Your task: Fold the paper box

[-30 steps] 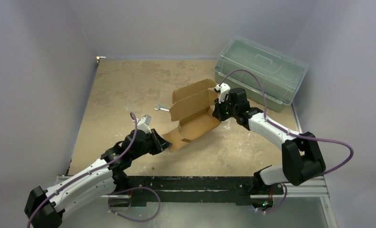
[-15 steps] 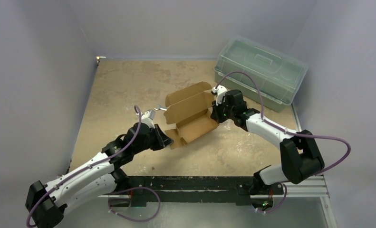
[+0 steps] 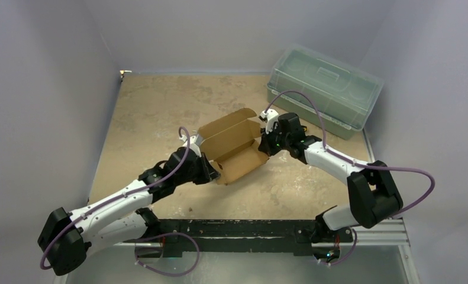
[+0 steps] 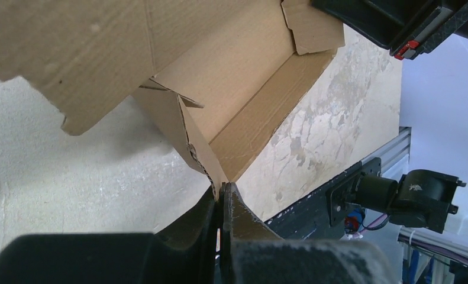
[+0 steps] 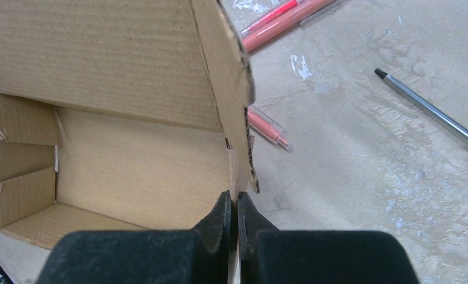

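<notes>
The paper box (image 3: 231,145) is a brown cardboard tray with its lid flap standing open, held between both arms at mid-table. My left gripper (image 3: 210,171) is shut on the box's near-left corner wall (image 4: 202,151); the fingers meet at the cardboard edge (image 4: 222,195). My right gripper (image 3: 265,142) is shut on the box's right end wall (image 5: 237,148), pinching it between the fingertips (image 5: 236,204). The inside of the box (image 5: 136,171) shows with folded side flaps at its far end.
A translucent green-tinted lidded bin (image 3: 325,89) stands at the back right. Red pens (image 5: 278,21) and a grey pen (image 5: 426,109) lie on the table right of the box. The black front rail (image 4: 361,189) runs along the near edge.
Both grippers have moved the box only slightly. The left arm has moved slightly right and forward; the small wrench seen left of the box earlier is now hidden.
</notes>
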Controlling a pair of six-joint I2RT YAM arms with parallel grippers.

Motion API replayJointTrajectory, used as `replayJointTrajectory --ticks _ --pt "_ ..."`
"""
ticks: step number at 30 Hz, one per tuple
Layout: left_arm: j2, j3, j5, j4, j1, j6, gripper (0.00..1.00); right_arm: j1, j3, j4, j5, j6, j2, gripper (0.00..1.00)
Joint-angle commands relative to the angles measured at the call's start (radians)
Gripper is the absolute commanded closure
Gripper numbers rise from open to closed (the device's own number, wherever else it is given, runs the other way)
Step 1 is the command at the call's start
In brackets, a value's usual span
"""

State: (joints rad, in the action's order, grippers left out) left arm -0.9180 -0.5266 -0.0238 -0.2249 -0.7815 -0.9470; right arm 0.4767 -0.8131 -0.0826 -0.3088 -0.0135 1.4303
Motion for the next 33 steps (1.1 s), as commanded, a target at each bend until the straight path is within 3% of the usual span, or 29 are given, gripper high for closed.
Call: replayJointTrajectory --ticks 1,14,33 --pt "-0.042 -0.044 -0.005 0.085 -0.003 0.043 1.00 0.012 -0.023 -0.020 -0.088 0.007 0.021 0.98" --pt "-0.022 -0.032 0.045 0.044 0.000 0.042 0.78 0.012 -0.029 -0.030 -0.066 0.007 0.031 0.98" --pt "-0.026 0.036 0.037 0.167 0.002 -0.020 0.66 0.012 -0.038 -0.041 -0.065 0.007 0.048 0.98"
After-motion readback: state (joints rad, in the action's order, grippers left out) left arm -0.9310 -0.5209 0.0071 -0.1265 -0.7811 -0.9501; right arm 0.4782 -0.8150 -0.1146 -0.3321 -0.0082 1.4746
